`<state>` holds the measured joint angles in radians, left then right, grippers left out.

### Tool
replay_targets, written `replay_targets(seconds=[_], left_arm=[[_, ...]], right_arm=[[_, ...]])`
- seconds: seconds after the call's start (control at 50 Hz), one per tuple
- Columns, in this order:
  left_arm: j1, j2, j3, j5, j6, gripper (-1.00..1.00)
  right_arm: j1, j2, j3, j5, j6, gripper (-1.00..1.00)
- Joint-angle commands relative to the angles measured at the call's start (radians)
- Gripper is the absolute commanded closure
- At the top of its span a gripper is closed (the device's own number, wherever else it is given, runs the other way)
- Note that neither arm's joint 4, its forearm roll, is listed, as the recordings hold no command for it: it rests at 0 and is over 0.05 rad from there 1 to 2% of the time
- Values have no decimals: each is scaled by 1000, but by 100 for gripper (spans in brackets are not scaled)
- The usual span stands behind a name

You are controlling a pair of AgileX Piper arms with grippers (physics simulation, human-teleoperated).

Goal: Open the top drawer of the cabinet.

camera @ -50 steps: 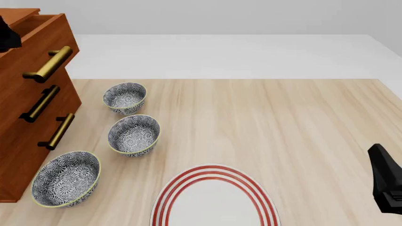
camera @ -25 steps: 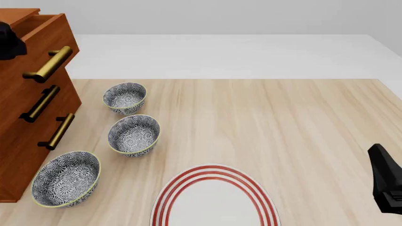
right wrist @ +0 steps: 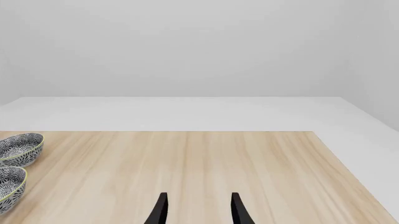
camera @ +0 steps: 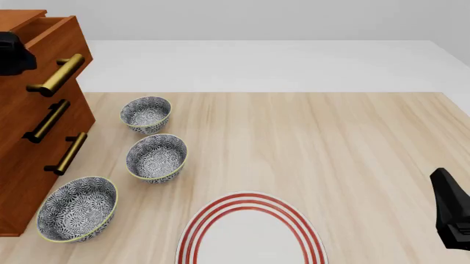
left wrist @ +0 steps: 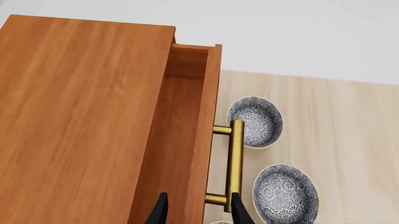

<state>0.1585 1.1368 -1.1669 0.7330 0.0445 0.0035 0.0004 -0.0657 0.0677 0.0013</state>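
The reddish-brown cabinet (camera: 22, 143) stands at the table's left edge. Its top drawer (camera: 63, 44) is pulled out a little, so a gap shows behind the front panel, and the brass handle (camera: 57, 75) sticks out toward the bowls. In the left wrist view I look down on the drawer's inside (left wrist: 181, 140) and its handle (left wrist: 236, 163). My left gripper (left wrist: 198, 210) hangs open above the drawer front, one finger over the inside and one over the handle, holding nothing. My right gripper (right wrist: 198, 210) is open over bare table at the right.
Three patterned bowls (camera: 146, 114) (camera: 156, 157) (camera: 77, 208) line up just in front of the cabinet. A red-ringed plate (camera: 250, 234) lies at the near middle. The two lower drawers are shut. The right arm (camera: 449, 217) sits at the near right edge.
The left gripper has drifted slightly right and lower over the top drawer. The drawer, the bowls and the right arm have not moved.
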Motion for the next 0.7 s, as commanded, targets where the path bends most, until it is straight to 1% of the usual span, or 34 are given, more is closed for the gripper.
replay_targets(seconds=[0.02,0.38,0.62,0.7], left_arm=[[-7,10,19,-14,2,-100],[-23,34,12,-14,-2,-100],[-44,42,33,-16,-18,-100],[-47,47,43,-21,-14,-100]], right_arm=[[0,0,0,0,0,-100],[0,0,0,0,0,-100],[0,0,0,0,0,-100],[0,0,0,0,0,-100]])
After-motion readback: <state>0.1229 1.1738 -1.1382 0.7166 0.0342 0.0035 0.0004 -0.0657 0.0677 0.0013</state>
